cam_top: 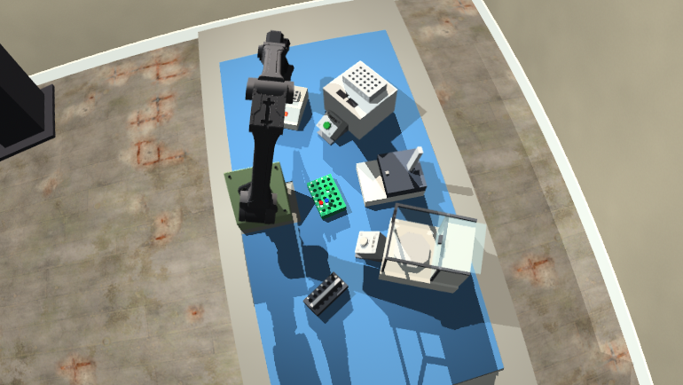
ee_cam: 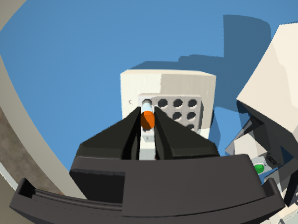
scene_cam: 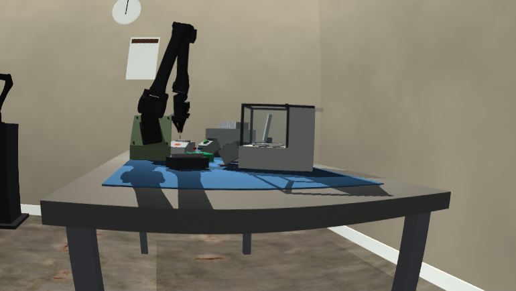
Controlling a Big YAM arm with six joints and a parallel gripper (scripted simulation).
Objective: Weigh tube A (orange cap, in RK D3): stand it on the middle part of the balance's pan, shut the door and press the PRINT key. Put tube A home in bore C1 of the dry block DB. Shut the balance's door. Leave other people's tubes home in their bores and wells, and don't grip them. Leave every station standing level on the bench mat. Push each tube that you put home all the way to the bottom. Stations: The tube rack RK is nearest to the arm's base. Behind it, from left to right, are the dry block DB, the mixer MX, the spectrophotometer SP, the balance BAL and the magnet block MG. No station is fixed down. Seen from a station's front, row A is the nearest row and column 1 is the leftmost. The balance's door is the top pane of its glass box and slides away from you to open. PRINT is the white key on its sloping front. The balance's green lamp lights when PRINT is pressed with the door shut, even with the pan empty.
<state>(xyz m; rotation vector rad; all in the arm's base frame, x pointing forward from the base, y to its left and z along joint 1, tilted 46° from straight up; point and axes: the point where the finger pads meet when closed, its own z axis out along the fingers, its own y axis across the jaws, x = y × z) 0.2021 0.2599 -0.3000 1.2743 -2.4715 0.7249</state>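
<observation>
My gripper [scene_cam: 179, 131] [ee_cam: 147, 112] is shut on tube A, at its orange cap [ee_cam: 147, 120]. It points down over the dry block [cam_top: 295, 119] [scene_cam: 185, 147] [ee_cam: 134, 86]. The tube's clear body [scene_cam: 179, 137] [ee_cam: 146, 107] reaches down to the block's leftmost column, at the back-row bore C1. How deep its tip is cannot be told; much of the tube stands above the block. The balance [cam_top: 452, 283] [scene_cam: 275, 157] has its glass door [cam_top: 471, 239] slid back, open. Its pan [cam_top: 417, 242] has no tube on it. The PRINT key [cam_top: 364, 241] is untouched.
The green tube rack [cam_top: 340, 208] [scene_cam: 208, 156] holds a red-capped and a blue-capped tube. The mixer [cam_top: 361, 117] stands right of the dry block, its green button [cam_top: 326, 125] facing forward. The spectrophotometer [cam_top: 372, 188] has a raised lid. The black magnet block [cam_top: 317, 308] [scene_cam: 187, 162] stands beside the rack.
</observation>
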